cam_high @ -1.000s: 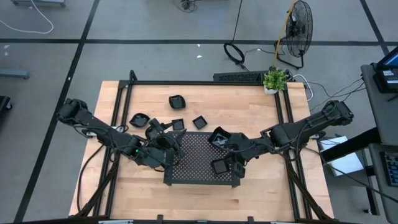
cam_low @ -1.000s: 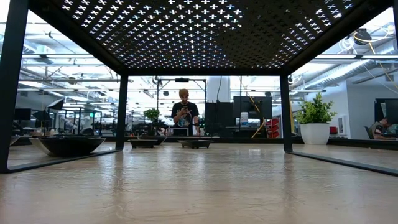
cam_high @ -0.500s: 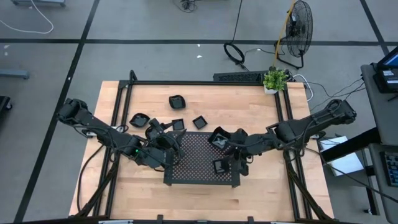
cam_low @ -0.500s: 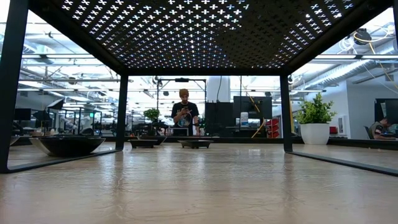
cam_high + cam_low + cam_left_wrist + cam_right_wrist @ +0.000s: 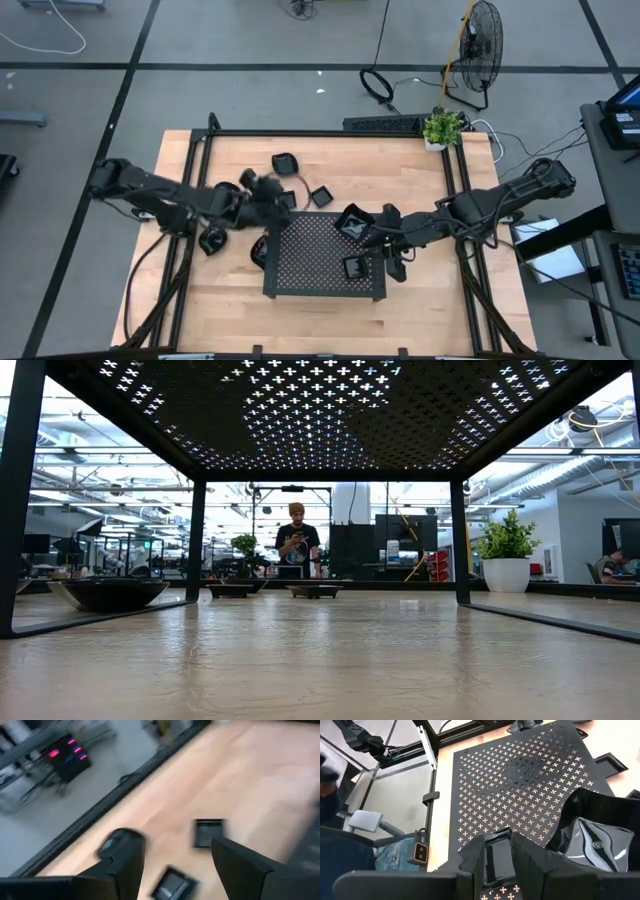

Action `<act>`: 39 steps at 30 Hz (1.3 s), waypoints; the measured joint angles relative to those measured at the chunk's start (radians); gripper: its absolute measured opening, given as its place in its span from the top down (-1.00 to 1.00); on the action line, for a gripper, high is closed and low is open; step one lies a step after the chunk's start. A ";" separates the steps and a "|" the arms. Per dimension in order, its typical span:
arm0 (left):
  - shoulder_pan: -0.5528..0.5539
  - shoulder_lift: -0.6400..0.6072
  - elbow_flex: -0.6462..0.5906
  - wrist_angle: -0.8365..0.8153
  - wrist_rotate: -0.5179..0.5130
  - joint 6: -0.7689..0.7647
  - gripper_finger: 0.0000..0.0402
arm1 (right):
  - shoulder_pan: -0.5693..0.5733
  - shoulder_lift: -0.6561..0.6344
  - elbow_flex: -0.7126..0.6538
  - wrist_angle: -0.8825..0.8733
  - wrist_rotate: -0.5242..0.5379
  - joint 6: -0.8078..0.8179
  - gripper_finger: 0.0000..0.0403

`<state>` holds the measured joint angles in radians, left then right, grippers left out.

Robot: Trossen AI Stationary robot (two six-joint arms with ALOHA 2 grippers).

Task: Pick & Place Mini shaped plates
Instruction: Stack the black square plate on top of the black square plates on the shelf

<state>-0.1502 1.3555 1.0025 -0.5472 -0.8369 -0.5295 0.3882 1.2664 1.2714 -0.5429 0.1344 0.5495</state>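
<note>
Two mini shaped plates lie on the black perforated tray (image 5: 310, 262): an angular one (image 5: 352, 222) and a small square one (image 5: 497, 859). My right gripper (image 5: 499, 851) hovers open over the square one, a finger on either side, touching nothing. Other small black plates rest flat on the wooden table beyond the tray (image 5: 285, 162) (image 5: 322, 195) and to its left (image 5: 212, 240). My left gripper (image 5: 177, 865) is open above the table off the tray's far left corner, with three plates (image 5: 209, 832) (image 5: 172, 882) ahead of it.
A black frame (image 5: 330, 133) runs round the table. A potted plant (image 5: 441, 128) stands at the far right corner. In the low view, plates (image 5: 108, 592) (image 5: 314, 589) sit on the table beyond the tray's legs, and a person (image 5: 297, 545) stands in the room behind.
My left gripper has swung fast from the tray's left edge toward the table's far edge, turning as it went and staying open. My right gripper has risen a little, off the small square plate, which stays flat on the tray.
</note>
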 joint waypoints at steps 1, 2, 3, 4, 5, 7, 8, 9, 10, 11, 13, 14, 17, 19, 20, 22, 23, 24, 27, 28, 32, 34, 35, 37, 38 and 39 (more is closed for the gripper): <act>0.039 -0.001 0.001 -0.025 0.025 0.000 -0.13 | 0.000 0.000 -0.006 0.003 0.000 -0.008 0.57; 0.080 -0.001 0.001 -0.045 0.065 0.003 -0.13 | 0.000 0.001 -0.011 0.000 0.000 -0.014 0.57; 0.121 0.000 0.001 -0.057 0.125 0.007 -0.13 | 0.000 0.001 -0.017 0.001 -0.001 -0.018 0.57; 0.159 0.001 0.000 -0.060 0.193 0.021 -0.13 | 0.000 0.001 -0.022 0.001 -0.003 -0.020 0.57; 0.193 0.001 -0.002 -0.057 0.253 0.037 -0.13 | 0.000 0.001 -0.027 0.000 -0.003 -0.020 0.57; 0.253 0.000 -0.017 -0.048 0.338 0.072 -0.13 | 0.000 0.001 -0.038 0.002 -0.003 -0.020 0.57; 0.278 0.000 -0.031 -0.042 0.357 0.077 -0.13 | 0.000 0.001 -0.043 0.001 -0.003 -0.020 0.57; 0.305 0.000 -0.047 -0.039 0.370 0.082 -0.13 | 0.000 0.001 -0.047 0.001 -0.003 -0.021 0.57; 0.331 0.000 -0.067 -0.028 0.386 0.086 -0.13 | 0.000 0.001 -0.051 0.001 -0.003 -0.024 0.57; 0.355 0.000 -0.088 -0.009 0.408 0.094 -0.13 | 0.000 0.001 -0.054 0.001 -0.003 -0.027 0.57; 0.399 -0.006 -0.150 0.051 0.479 0.111 -0.13 | 0.000 0.001 -0.056 0.001 -0.004 -0.037 0.57; 0.419 -0.008 -0.189 0.101 0.521 0.120 -0.13 | 0.000 0.001 -0.056 0.001 -0.004 -0.038 0.57; 0.466 -0.008 -0.322 0.321 0.663 0.128 -0.13 | 0.000 0.001 -0.056 0.003 -0.004 -0.039 0.57; 0.486 -0.008 -0.399 0.444 0.731 0.107 -0.13 | 0.000 0.001 -0.056 0.007 -0.004 -0.039 0.57; 0.490 -0.008 -0.430 0.491 0.749 0.096 -0.13 | 0.000 0.001 -0.056 0.013 -0.004 -0.039 0.57; 0.495 -0.008 -0.474 0.538 0.763 0.073 -0.13 | 0.000 0.001 -0.056 0.025 -0.004 -0.042 0.57; 0.497 -0.008 -0.490 0.545 0.762 0.065 -0.13 | 0.000 0.001 -0.056 0.028 -0.004 -0.042 0.57; 0.497 -0.008 -0.503 0.548 0.760 0.060 -0.13 | 0.000 0.001 -0.056 0.030 -0.004 -0.042 0.57; 0.497 -0.006 -0.519 0.551 0.759 0.049 -0.13 | -0.001 0.001 -0.056 0.049 -0.002 -0.051 0.57; 0.497 -0.001 -0.521 0.551 0.759 0.048 -0.13 | -0.001 0.001 -0.056 0.058 -0.002 -0.060 0.57; 0.496 0.007 -0.522 0.557 0.747 0.024 -0.13 | -0.001 0.001 -0.056 0.074 0.000 -0.068 0.57; 0.496 0.008 -0.522 0.553 0.743 0.018 -0.13 | -0.002 0.001 -0.056 0.076 0.000 -0.068 0.57; 0.496 0.008 -0.522 0.551 0.742 0.012 -0.13 | -0.002 0.001 -0.056 0.076 0.000 -0.068 0.57; 0.496 0.008 -0.522 0.551 0.746 -0.007 -0.13 | -0.002 0.001 -0.056 0.075 0.000 -0.067 0.57; 0.496 0.008 -0.522 0.551 0.753 -0.017 -0.13 | -0.002 0.001 -0.057 0.076 0.000 -0.068 0.57; 0.496 0.008 -0.522 0.551 0.756 -0.027 -0.13 | -0.002 0.001 -0.056 0.076 0.000 -0.068 0.57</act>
<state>0.3457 1.3637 0.4805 0.0040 -0.0808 -0.5565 0.3862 1.2675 1.2152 -0.4669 0.1341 0.4816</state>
